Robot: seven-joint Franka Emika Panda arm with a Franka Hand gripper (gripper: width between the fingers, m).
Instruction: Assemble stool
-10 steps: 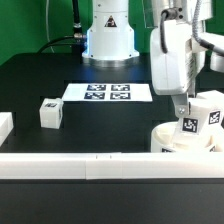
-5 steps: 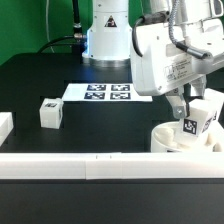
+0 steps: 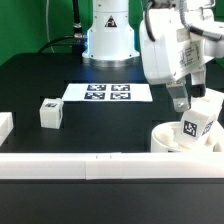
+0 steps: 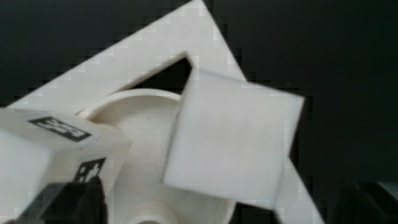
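The round white seat lies at the exterior view's right, behind the front rail. My gripper is low over it and open over a white leg that bears a tag and stands tilted on the seat. In the wrist view the tilted leg fills the middle between my gripper's dark fingers, with the seat under it and a second tagged leg beside it. A third leg lies loose at the exterior view's left.
The marker board lies flat in front of the robot base. A long white rail runs along the front, and a white block sits at the left edge. The rails' corner shows in the wrist view.
My wrist has turned about its axis over the seat, and the tagged leg has turned with it. The loose leg on the left has not moved.
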